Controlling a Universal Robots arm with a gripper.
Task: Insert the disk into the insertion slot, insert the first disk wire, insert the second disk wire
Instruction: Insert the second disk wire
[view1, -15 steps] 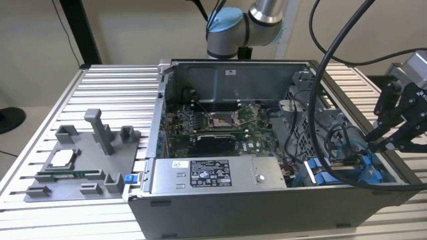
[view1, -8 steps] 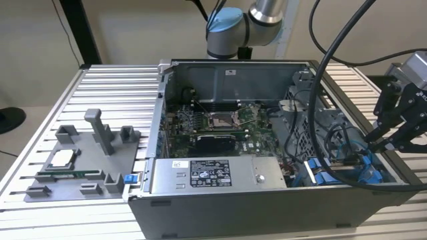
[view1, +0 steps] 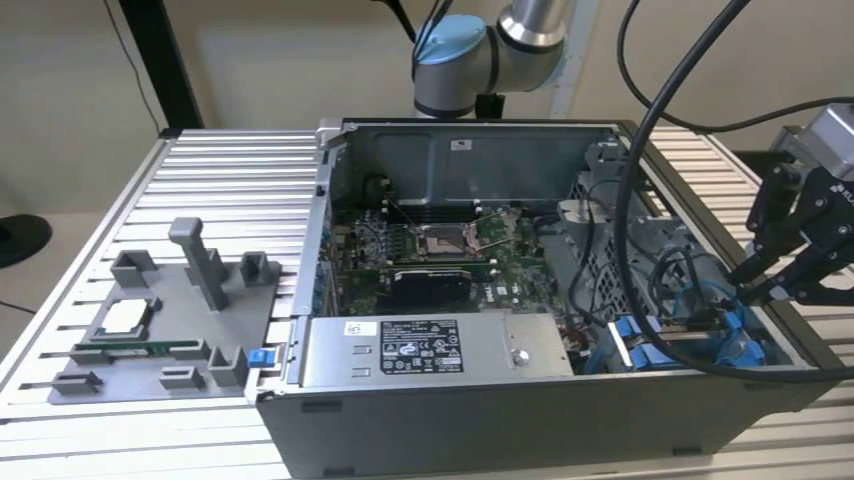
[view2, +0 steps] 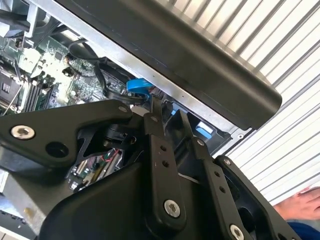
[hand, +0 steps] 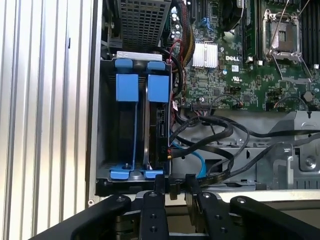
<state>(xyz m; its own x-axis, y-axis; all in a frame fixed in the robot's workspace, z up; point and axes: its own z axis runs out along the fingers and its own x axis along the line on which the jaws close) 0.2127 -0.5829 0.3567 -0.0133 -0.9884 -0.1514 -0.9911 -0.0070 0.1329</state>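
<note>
The disk (hand: 160, 120) stands on edge in its blue carrier inside the insertion slot (hand: 102, 150), the drive bay at the case's corner, beside a second blue carrier (hand: 126, 87). In the exterior view the blue carriers (view1: 638, 350) sit at the case's front right. My gripper (hand: 175, 187) hangs just outside the bay's end, its fingers (hand: 160, 186) close together on a blue disk wire (hand: 200, 162) that runs up to them. In the second wrist view the wire's blue end (view2: 137, 86) sits at my fingertips (view2: 151, 107). Over the case's right edge hangs my gripper (view1: 754, 290).
Black cables (hand: 215, 132) loop beside the bay over the bare metal next to the motherboard. The labelled power-supply box (view1: 427, 350) lies along the case front. A grey fixture (view1: 174, 330) with parts sits on the slatted table at the exterior view's left. A hand (view2: 300, 202) rests on the table.
</note>
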